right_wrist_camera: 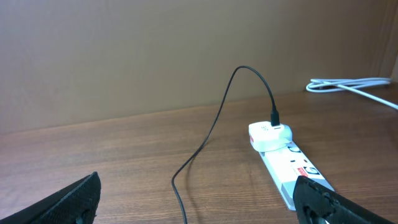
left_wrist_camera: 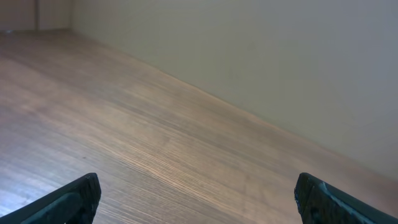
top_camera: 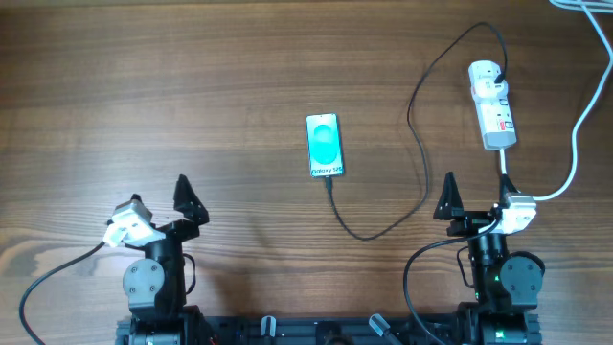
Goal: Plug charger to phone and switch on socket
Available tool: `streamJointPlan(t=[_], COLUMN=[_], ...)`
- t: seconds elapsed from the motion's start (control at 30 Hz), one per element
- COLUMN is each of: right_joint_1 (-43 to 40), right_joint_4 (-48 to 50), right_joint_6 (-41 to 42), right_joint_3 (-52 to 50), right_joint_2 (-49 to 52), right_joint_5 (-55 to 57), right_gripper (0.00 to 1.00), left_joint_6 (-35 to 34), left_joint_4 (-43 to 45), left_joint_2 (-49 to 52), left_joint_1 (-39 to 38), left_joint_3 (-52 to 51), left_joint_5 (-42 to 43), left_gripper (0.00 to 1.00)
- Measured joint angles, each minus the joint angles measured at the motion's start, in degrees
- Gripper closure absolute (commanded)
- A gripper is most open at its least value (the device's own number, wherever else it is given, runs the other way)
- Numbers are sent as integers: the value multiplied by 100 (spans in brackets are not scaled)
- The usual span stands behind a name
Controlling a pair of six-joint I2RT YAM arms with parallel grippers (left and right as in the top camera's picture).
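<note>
Phone (top_camera: 325, 146) lies on the wood table (top_camera: 192, 77) by a plain wall (left_wrist_camera: 280, 50); left fingers (left_wrist_camera: 74, 199), right fingers (right_wrist_camera: 68, 202) wide.

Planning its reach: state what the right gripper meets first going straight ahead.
The right gripper would likely meet the charger cable first, just left of centre; the socket lies further right. Depth is unclear.

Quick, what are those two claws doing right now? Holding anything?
Left gripper: open, holding nothing.
Right gripper: open, holding nothing.
</note>
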Motion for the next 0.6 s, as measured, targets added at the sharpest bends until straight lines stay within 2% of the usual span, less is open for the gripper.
streamJointPlan(t=[0.3,0.6], right_joint_1=[0,0], right_joint_4=[0,0], right_joint_6=[0,0], right_joint_3=[0,0], right_joint_2=[0,0], right_joint_5=[0,0], right_gripper=[1,0], left_joint_6=[511,837], left_joint_4=[-20,-20], left_joint_2=[0,0], left_joint_1=[0,0], left_joint_3=[-4,-4], left_joint_5=[647,802], left_gripper=[0,0])
